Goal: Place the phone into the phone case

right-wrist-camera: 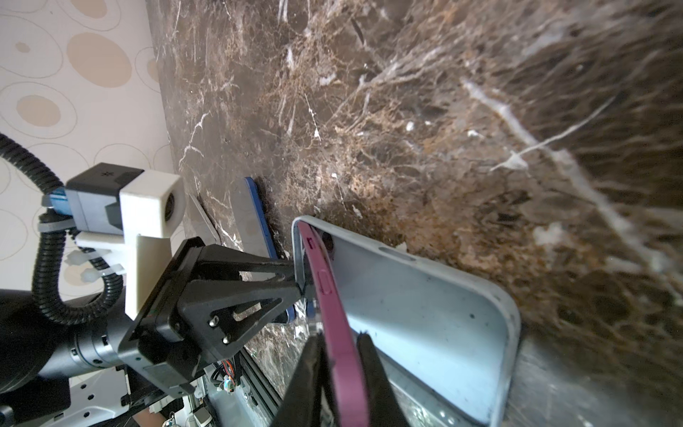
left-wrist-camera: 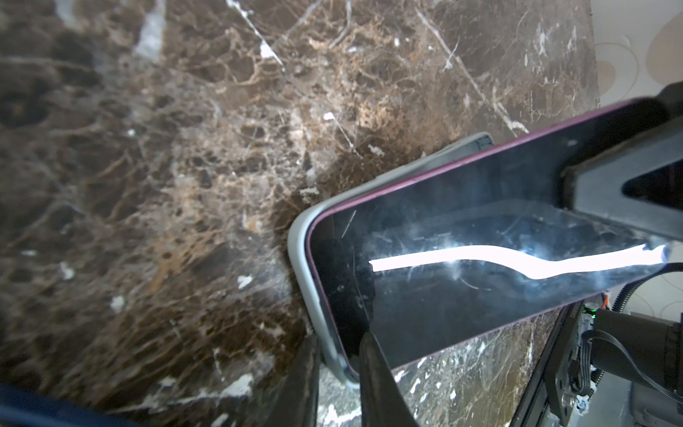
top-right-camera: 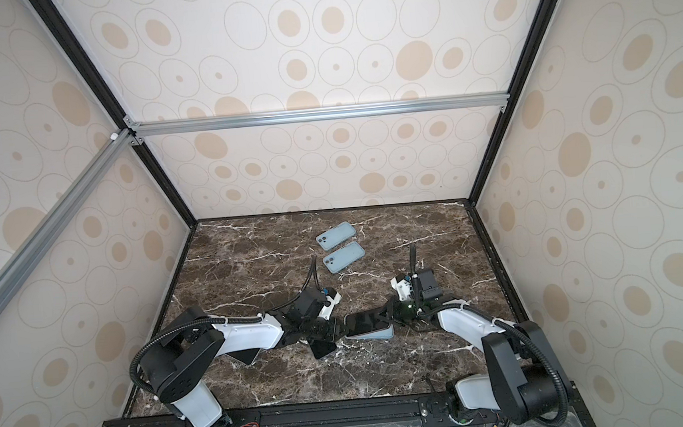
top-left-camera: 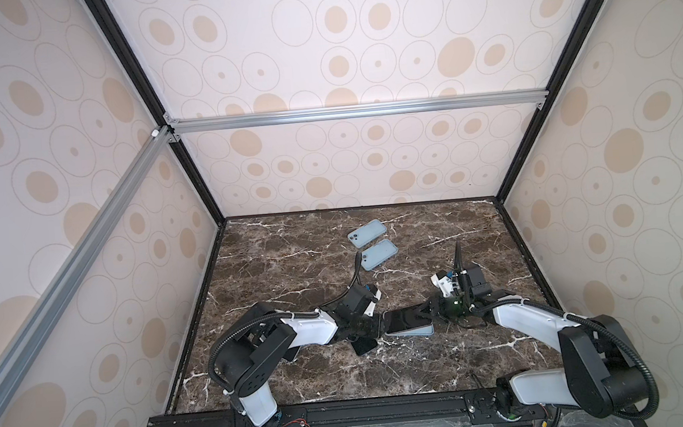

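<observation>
The phone [top-left-camera: 404, 319], with a black screen and a maroon edge, lies at a slant over the pale blue phone case [top-left-camera: 418, 332] near the table's front middle. In the right wrist view one end of the phone [right-wrist-camera: 342, 332] sits in the far end of the case [right-wrist-camera: 425, 303] and the other end is raised off it. My left gripper [left-wrist-camera: 340, 355] is shut on the case rim [left-wrist-camera: 299, 251] with the phone's corner [left-wrist-camera: 480, 229] inside. My right gripper [right-wrist-camera: 342, 366] is shut on the phone's raised end.
Two blue cased phones [top-left-camera: 367, 233] [top-left-camera: 378, 254] lie side by side at the back middle. A dark phone [top-left-camera: 365, 346] lies flat under the left gripper, its blue edge [right-wrist-camera: 258, 218] showing in the right wrist view. The arms meet at the front middle.
</observation>
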